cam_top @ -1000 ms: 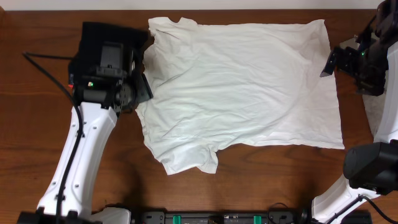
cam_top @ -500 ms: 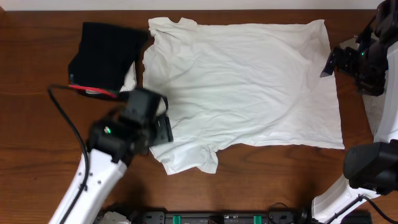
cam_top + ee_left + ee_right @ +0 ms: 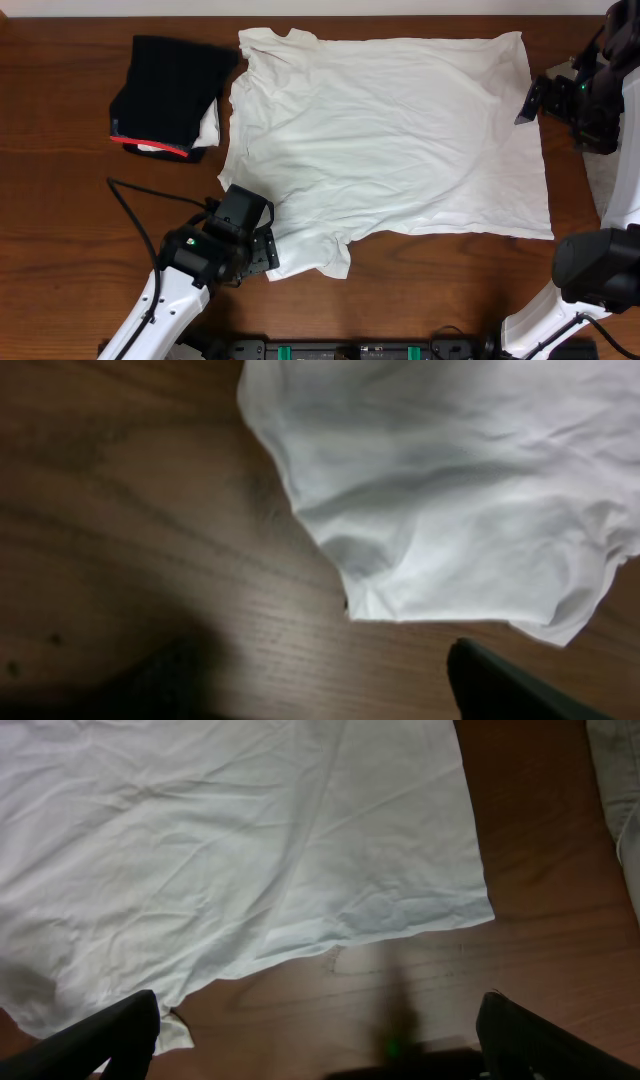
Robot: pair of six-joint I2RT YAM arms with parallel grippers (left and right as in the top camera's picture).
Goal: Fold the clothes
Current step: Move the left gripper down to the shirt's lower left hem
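The clothes are a large white T-shirt [image 3: 390, 140] spread flat across the table and a folded black red-edged garment [image 3: 170, 95] at the back left. My left gripper [image 3: 268, 250] hovers at the shirt's front-left sleeve [image 3: 300, 255]. In the left wrist view that sleeve [image 3: 450, 490] lies just beyond the left gripper [image 3: 330, 690], which is open over bare wood. My right gripper [image 3: 535, 100] sits off the shirt's right edge. In the right wrist view it [image 3: 320, 1040] is open above wood, with the shirt's hem corner [image 3: 440, 910] ahead.
A grey-beige cloth [image 3: 620, 780] lies at the far right of the right wrist view. A black cable [image 3: 150, 205] trails from the left arm over the wood. The table's back edge [image 3: 320, 12] runs just behind the shirt.
The left arm has swung from beside the black garment at the back left down toward the front, ending at the shirt's front-left sleeve. The right arm has not moved.
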